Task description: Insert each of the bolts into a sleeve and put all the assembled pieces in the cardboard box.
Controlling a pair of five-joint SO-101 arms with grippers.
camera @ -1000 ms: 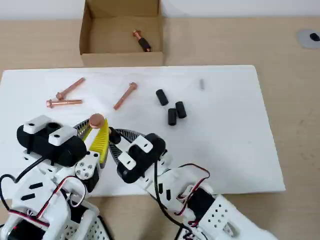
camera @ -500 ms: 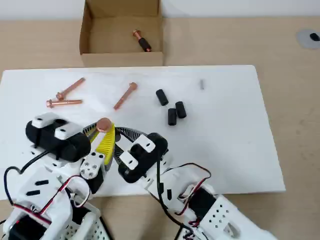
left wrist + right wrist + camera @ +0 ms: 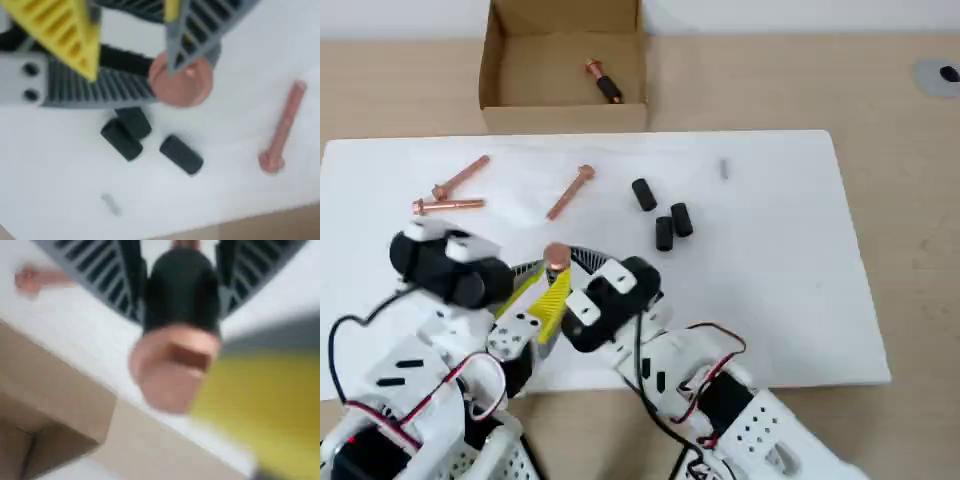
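We find the held bolt (image 3: 557, 256) right where the two end effectors meet, well on the robot's side of the cardboard box (image 3: 492, 70), above the white sheet (image 3: 770, 250) that covers the desk (image 3: 900, 200). The right end effector (image 3: 575, 265) is pinching a black sleeve (image 3: 182, 287), and the bolt sits in that sleeve: its round copper head juts from the near end and a sliver of copper shows at the far end. The left end effector (image 3: 548, 282) is up against the bolt head; whether it grips or stands spread we cannot tell.

From above, the bolt shows us its head face-on, so its long axis runs steeply, close to upright (the shank lies hidden beneath the head).

The right wrist view gives us the sleeve wrapped round the shank; from above, the head and the end effectors cover it. The left wrist view sets the head against three loose sleeves (image 3: 181, 154) and one loose bolt (image 3: 282, 130) on the sheet beyond. The high view adds the box itself, with one assembled piece (image 3: 604, 82) lying inside, and two more loose bolts (image 3: 447, 206) on the sheet between the box and the left arm.
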